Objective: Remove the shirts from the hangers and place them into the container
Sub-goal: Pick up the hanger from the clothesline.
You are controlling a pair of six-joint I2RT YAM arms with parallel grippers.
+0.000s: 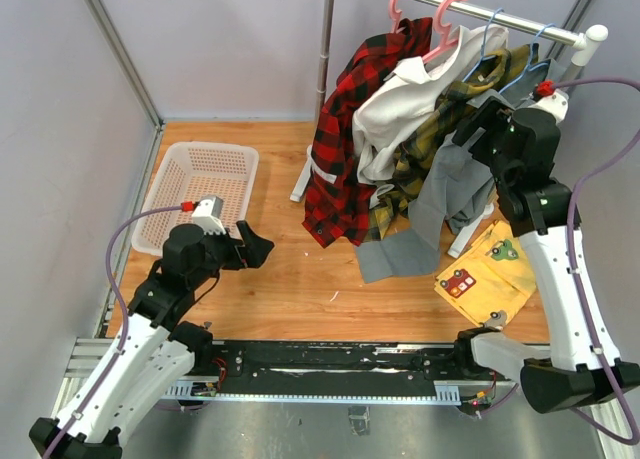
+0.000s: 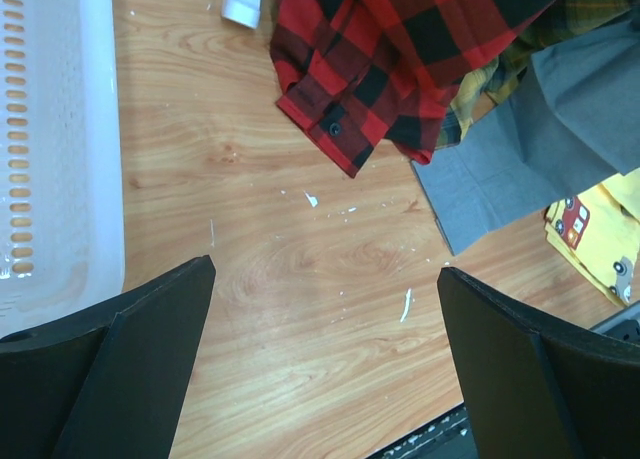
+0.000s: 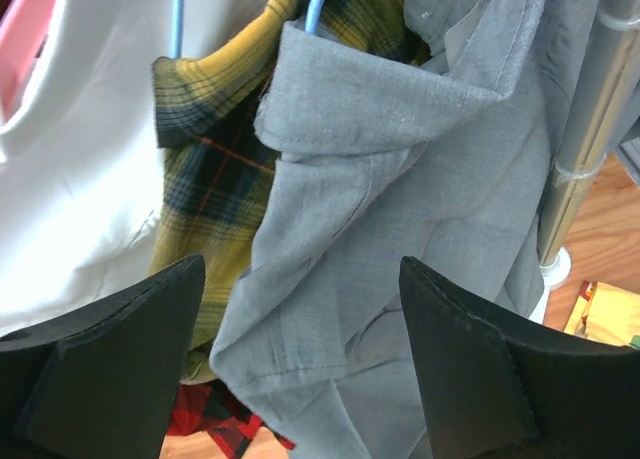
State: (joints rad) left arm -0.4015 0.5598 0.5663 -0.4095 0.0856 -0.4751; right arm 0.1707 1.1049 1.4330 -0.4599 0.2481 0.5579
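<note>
Grey shirt (image 3: 400, 229) hangs at the bench's far right corner, framed between the spread fingers of the right end effector (image 3: 300, 269). Its blue hanger (image 3: 316, 4) is mostly buried in cloth, and I cannot tell whether the fingers touch the shirt.

The table (image 1: 290, 289) in front of me is light wood with a plain grain, walled on three sides. At my far left a white basket (image 1: 215, 148) sits flat on it, close to the wall. A rack stands on the far half, one white foot (image 1: 300, 186) just right of the basket and another (image 1: 466, 241) over on my right. A yellow cloth (image 1: 487, 276) with small patches lies flat near the right edge, just beside that second foot. The red shirt's (image 2: 375, 74) cuff and the grey shirt's (image 2: 520, 154) tail hang down to the wood between the feet; whether they rest on it I cannot tell. A few white flecks (image 2: 312, 199) are scattered on the bare wood near me.
</note>
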